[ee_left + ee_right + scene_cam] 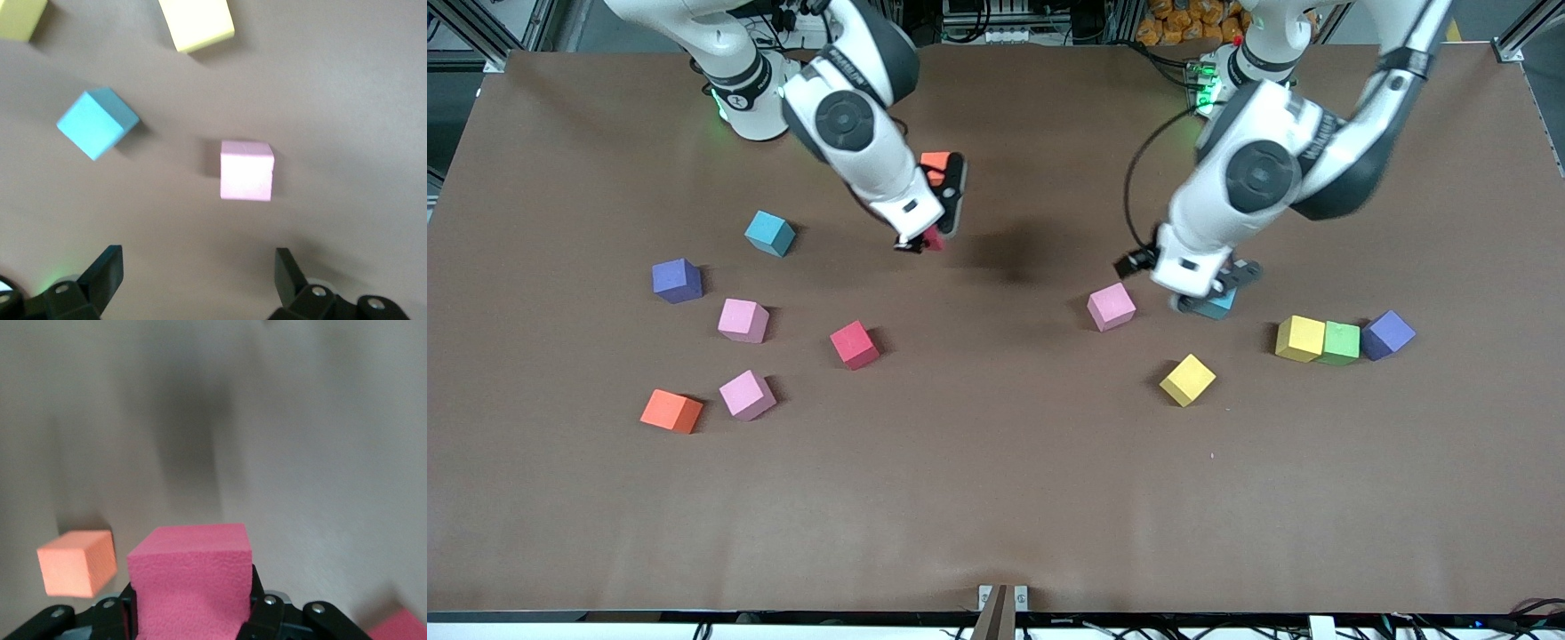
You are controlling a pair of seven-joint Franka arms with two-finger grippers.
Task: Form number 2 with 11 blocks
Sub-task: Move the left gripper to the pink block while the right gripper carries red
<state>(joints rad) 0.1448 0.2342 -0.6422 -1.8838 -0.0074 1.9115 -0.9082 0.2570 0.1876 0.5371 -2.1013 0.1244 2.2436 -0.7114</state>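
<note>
- Right gripper, up over bare table mid-way between arms: front view shows only a red sliver at its tips; right wrist view shows the full cube, a red block pinched betw. the fingers.
- Orange block on table close to right arm's base, partly covered by gripper in front view; seen whole in right wrist view.
- Left gripper, fingers spread wide, nothing betw. them. Front view: arm covers most of a light blue block beneath it; left wrist view shows that block free on table, w/ a pink block beside it.
- Yellow blocks: one nearer front camera than left gripper; one touching green cube, w/ a purple cube just beside, toward left arm's end. Both yellows cut off at frame edge in left wrist view.
- Right arm's end, loose & apart: teal cube, purple block, two pink blocks, red block, orange block.
- No digit 2 laid out; no blocks joined in that shape.
</note>
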